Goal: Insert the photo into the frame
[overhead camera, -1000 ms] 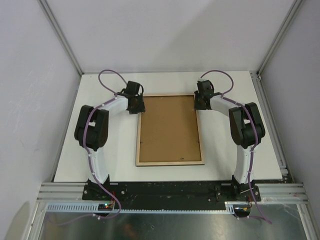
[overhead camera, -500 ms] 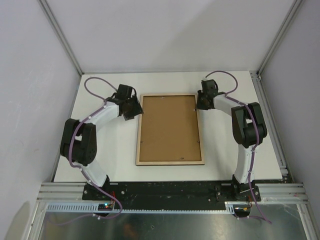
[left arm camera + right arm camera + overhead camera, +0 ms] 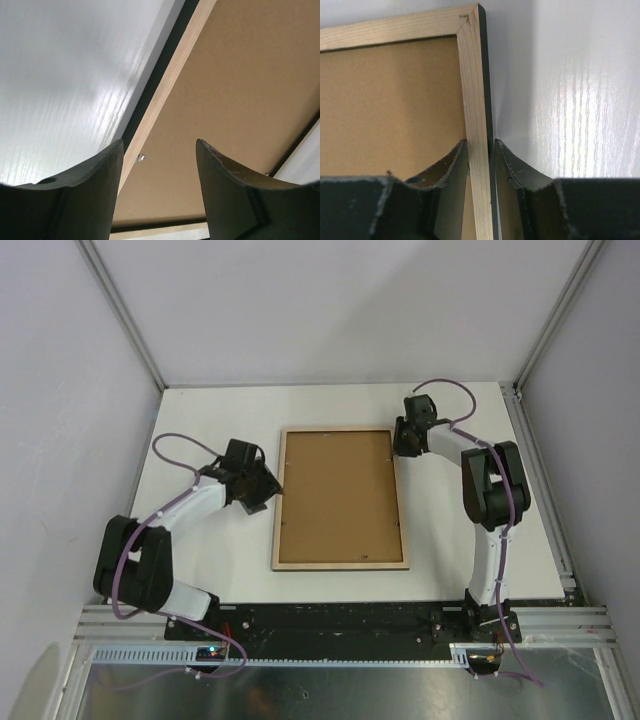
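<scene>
Pinching the frame by its wooden edge, a corner just ahead, the right gripper hides the stretch behind its fingers. The left gripper hangs spread over the opposite edge. Only overhead shows the whole frame, a brown board covering its inside.

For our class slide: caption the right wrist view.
Right gripper pinches the pale wooden rail of the face-down frame near its corner.

Front face of frame hidden: it lies back up on table. Left wrist cam: frame cut off at top & right. Right wrist cam: can't tell if right gripper pinches the rail or just flanks it. Tiny metal bit by rail: too small to ID.
</scene>
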`<state>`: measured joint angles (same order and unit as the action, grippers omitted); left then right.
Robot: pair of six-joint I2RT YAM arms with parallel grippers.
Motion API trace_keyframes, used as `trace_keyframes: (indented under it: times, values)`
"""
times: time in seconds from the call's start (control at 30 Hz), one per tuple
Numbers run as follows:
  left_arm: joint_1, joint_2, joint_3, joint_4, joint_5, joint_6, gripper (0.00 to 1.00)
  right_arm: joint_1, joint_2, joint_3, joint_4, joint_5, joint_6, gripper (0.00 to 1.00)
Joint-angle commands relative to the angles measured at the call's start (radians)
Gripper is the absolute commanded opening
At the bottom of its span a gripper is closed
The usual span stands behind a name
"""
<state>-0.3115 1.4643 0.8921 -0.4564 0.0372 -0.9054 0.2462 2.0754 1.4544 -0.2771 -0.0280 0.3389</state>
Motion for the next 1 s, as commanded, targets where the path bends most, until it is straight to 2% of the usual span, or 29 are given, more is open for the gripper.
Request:
trace_keyframes:
  times: [0.0,0.1,0.27,0.37,0.73,0.97]
  values:
    - [-0.023,-0.107,-0.063,0.002,-0.013,-0.111,0.64,0.007,0.034,0.07,-0.033,0.07,-0.023,0.31]
    - [-0.035,-0.155,-0.109,-0.002,-0.008,-0.153,0.65,0.012,0.038,0.075,-0.048,0.097,-0.025,0.26]
    - [-0.081,-0.206,-0.138,-0.015,-0.023,-0.202,0.65,-0.005,0.025,0.063,-0.073,0.143,0.006,0.07]
    - [-0.107,-0.193,-0.133,-0.016,-0.022,-0.226,0.65,-0.032,0.001,0.029,-0.075,0.166,0.045,0.01]
    - [-0.146,-0.137,-0.092,-0.016,-0.005,-0.274,0.67,-0.167,-0.145,-0.198,-0.014,0.184,0.223,0.0]
    - [-0.193,-0.056,-0.069,-0.016,0.016,-0.307,0.66,-0.168,-0.223,-0.337,0.088,0.131,0.33,0.0]
